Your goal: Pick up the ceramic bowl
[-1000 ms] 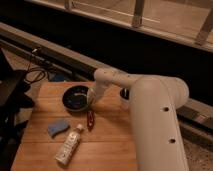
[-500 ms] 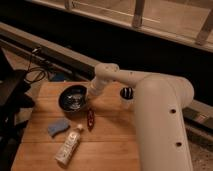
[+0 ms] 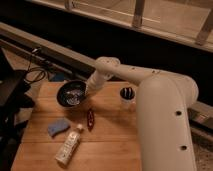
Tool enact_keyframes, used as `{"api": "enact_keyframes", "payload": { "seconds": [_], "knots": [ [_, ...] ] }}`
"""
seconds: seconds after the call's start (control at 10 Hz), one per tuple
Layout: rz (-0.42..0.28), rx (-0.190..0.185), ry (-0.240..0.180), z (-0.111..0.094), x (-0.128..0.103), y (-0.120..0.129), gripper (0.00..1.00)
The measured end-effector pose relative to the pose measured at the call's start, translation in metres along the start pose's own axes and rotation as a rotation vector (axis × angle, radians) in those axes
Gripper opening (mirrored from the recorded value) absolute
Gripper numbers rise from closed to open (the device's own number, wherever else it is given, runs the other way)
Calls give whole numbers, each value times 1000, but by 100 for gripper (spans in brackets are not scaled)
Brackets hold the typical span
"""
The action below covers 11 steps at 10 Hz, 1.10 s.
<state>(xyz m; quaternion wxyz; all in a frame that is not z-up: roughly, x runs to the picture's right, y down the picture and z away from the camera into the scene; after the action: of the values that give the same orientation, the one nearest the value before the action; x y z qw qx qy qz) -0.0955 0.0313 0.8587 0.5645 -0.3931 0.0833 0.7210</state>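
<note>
The ceramic bowl (image 3: 71,93) is round, dark and glossy with a lighter speckled inside. It is held up above the back left of the wooden table (image 3: 110,145). My white arm reaches in from the right and slopes down to the bowl. The gripper (image 3: 88,95) is at the bowl's right rim, holding it. The end of the arm hides the rim there. The bowl's inside faces the camera and it looks slightly tilted.
A small white cup (image 3: 127,96) holding dark items stands to the right of the gripper. A red-brown packet (image 3: 90,119), a blue sponge (image 3: 58,126) and a white bottle (image 3: 69,145) lie in front of the bowl. Dark equipment (image 3: 12,95) stands off the table's left edge.
The arm's end has risen, still at the bowl's right rim. The bowl has been lifted off the table and shows more of its inside.
</note>
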Motion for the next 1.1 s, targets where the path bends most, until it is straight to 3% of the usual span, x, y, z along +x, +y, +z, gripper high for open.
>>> {"api": "enact_keyframes", "payload": {
  "seconds": [1.1],
  "knots": [
    [-39,11,-4,-41,1,24,9]
  ]
}}
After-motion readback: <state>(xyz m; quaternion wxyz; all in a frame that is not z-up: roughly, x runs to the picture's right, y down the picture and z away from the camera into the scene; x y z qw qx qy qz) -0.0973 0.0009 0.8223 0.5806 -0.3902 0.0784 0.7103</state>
